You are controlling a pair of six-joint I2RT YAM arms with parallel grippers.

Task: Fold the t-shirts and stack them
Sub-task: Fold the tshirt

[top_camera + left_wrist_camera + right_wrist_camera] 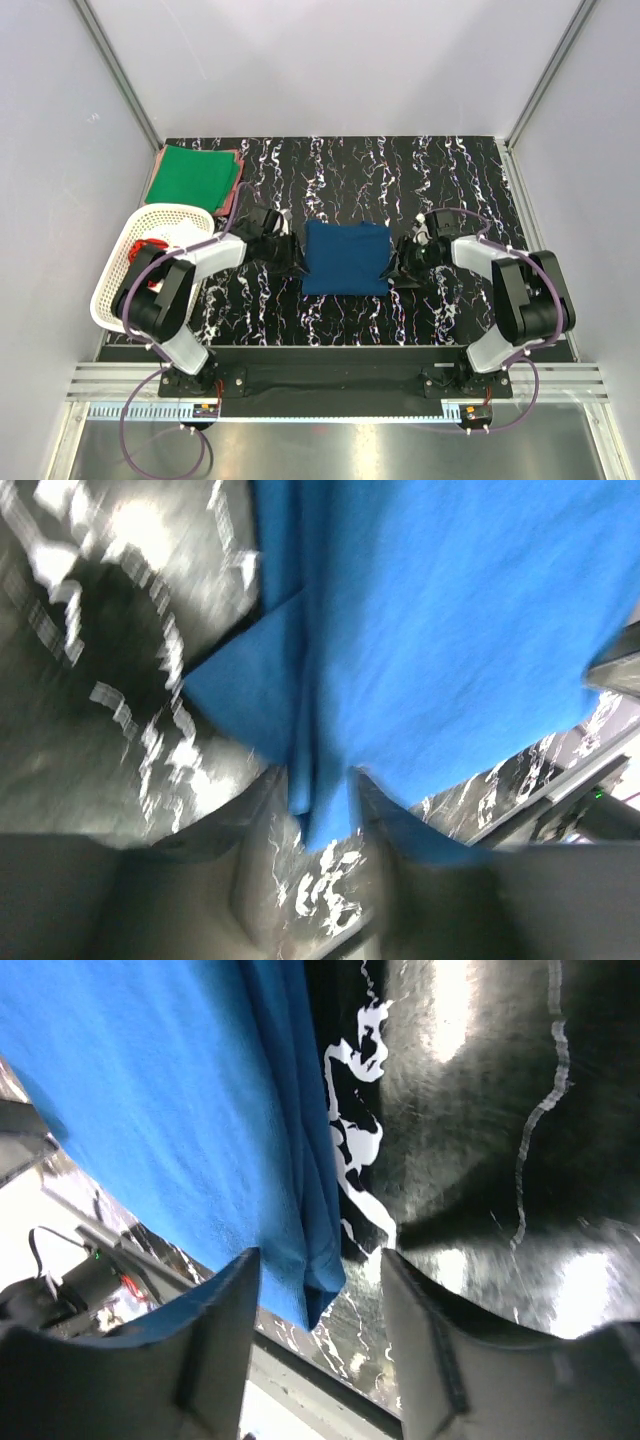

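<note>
A navy blue t-shirt (345,257) lies folded into a rectangle at the table's middle. My left gripper (291,262) sits low at its left edge. In the left wrist view the gripper (320,795) is open around a bunched corner of the blue shirt (430,610), which fills the gap between the fingertips. My right gripper (397,266) is at the shirt's right edge. In the right wrist view that gripper (318,1270) is open around the blue shirt's (170,1100) hanging corner, with bare table beside the cloth. A green t-shirt (192,175) lies folded on a reddish-pink one (233,196) at the back left.
A white lattice basket (118,262) stands at the left edge with red cloth (152,246) inside. The black marbled table (400,170) is walled by grey panels at the back and sides. The arms' bases sit at the near edge.
</note>
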